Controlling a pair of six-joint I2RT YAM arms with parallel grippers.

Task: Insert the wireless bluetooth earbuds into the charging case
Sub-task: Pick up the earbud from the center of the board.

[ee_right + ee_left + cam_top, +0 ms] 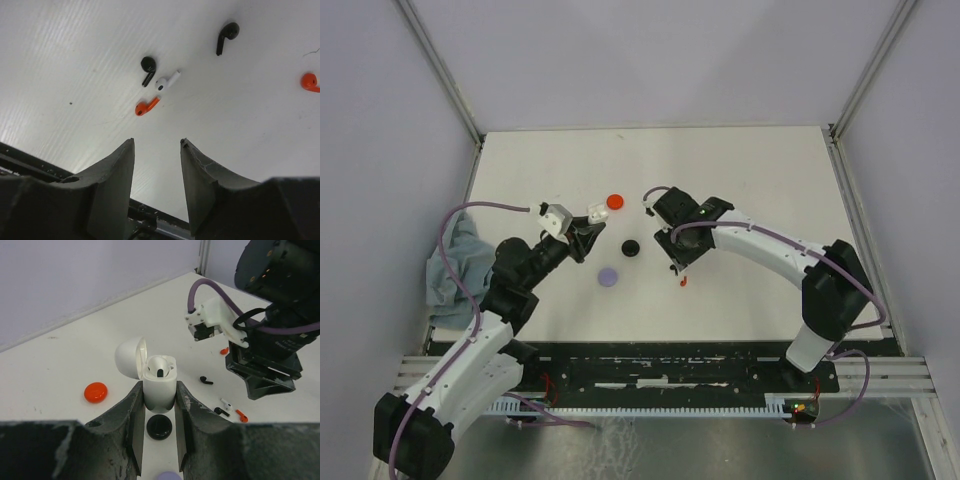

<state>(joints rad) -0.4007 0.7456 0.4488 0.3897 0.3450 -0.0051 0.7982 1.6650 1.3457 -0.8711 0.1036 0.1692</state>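
Observation:
My left gripper (159, 386) is shut on the white charging case (160, 390) and holds it upright above the table, its lid (129, 356) flipped open to the left. A white earbud (160, 364) sits in the case's top. In the top view the case (593, 213) is left of centre. My right gripper (157, 142) is open and empty, hovering over loose earbuds: a black one (147, 67), a white one (167, 81), a red one (146, 106), another black one (226, 36) and another red one (310, 81).
A red disc (614, 202), a black disc (630, 247) and a lavender disc (608, 276) lie between the arms. A grey cloth (455, 265) lies at the left table edge. The right arm (270, 340) stands to the right of the case.

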